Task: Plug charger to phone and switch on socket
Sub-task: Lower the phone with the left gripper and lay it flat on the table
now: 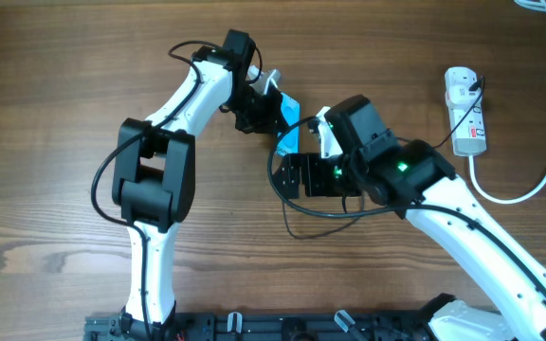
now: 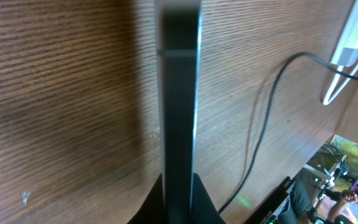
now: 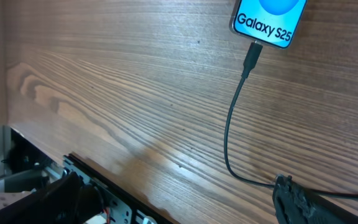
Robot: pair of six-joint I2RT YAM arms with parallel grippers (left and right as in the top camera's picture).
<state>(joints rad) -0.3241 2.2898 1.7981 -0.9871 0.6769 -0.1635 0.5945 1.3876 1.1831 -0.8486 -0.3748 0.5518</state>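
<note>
Between the fingers of the left gripper (image 2: 179, 202) the phone (image 2: 179, 106) stands edge-on, a dark slab clamped from both sides, with the jaws closed on it. In the overhead view the same gripper (image 1: 259, 109) holds the phone (image 1: 290, 114) above the wooden table (image 1: 64, 76), its turquoise screen turned toward the right arm.

Ahead of the right gripper (image 3: 178, 183), whose jaws stand wide apart with nothing between them, the phone's bottom edge (image 3: 269, 22) shows the words "Galaxy S25". The charger (image 3: 227, 134), a thin black cable, runs from beside one of that gripper's fingers (image 3: 294, 199) up to the phone. Its plug tip (image 3: 252, 57) meets the phone's bottom edge; whether it is fully seated cannot be told. From above, the cable (image 1: 339, 216) loops loosely under and around the right gripper (image 1: 301, 175).

The socket (image 1: 464, 114), a white power strip, lies well apart from both grippers, out past the right arm. It has a white plug adapter (image 1: 461, 80) at its far end, and a white cord (image 1: 538, 180) curves off beside it.
</note>
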